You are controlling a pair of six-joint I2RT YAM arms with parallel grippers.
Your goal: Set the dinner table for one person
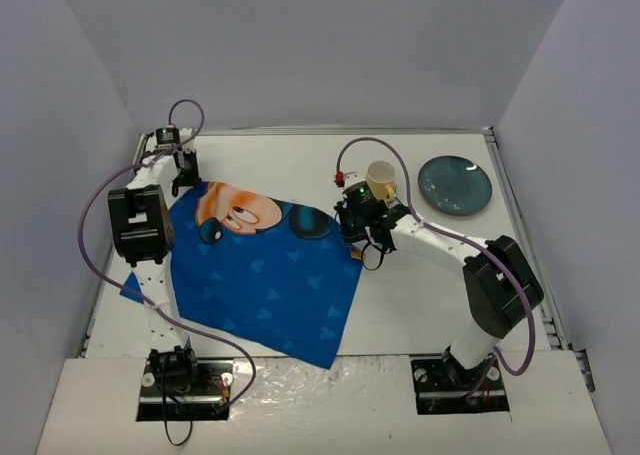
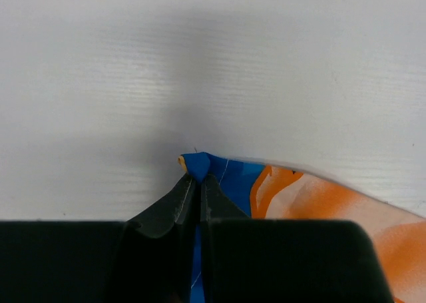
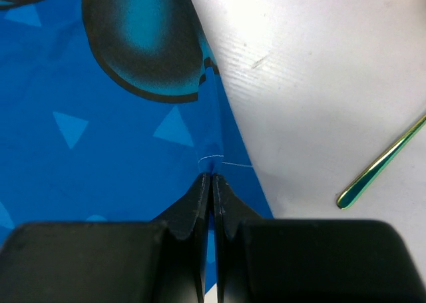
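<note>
Evidently the left gripper (image 2: 196, 178) pinches the placemat (image 1: 265, 285) by its far-left corner, the right gripper (image 3: 211, 178) by its right edge; it lies skewed between them on the dinner table (image 1: 430, 295).

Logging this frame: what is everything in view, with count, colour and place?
dinner table: one, white, under everything.
placemat: one, blue with a cartoon print, lying askew on the table's left half.
cup: one, cream, far side of the table, just beyond the right arm's wrist.
plate: one, dark teal, far right of the table, right of the cup.
utensil handle: one, thin, green-gold, only partly seen, on bare table beside the placemat's right edge.
cables: purple, looped along both arms.
arms: two, white and black, bases at the near edge.
left claw: shut on the placemat's far left corner.
right claw: shut on the placemat's right edge.
</note>
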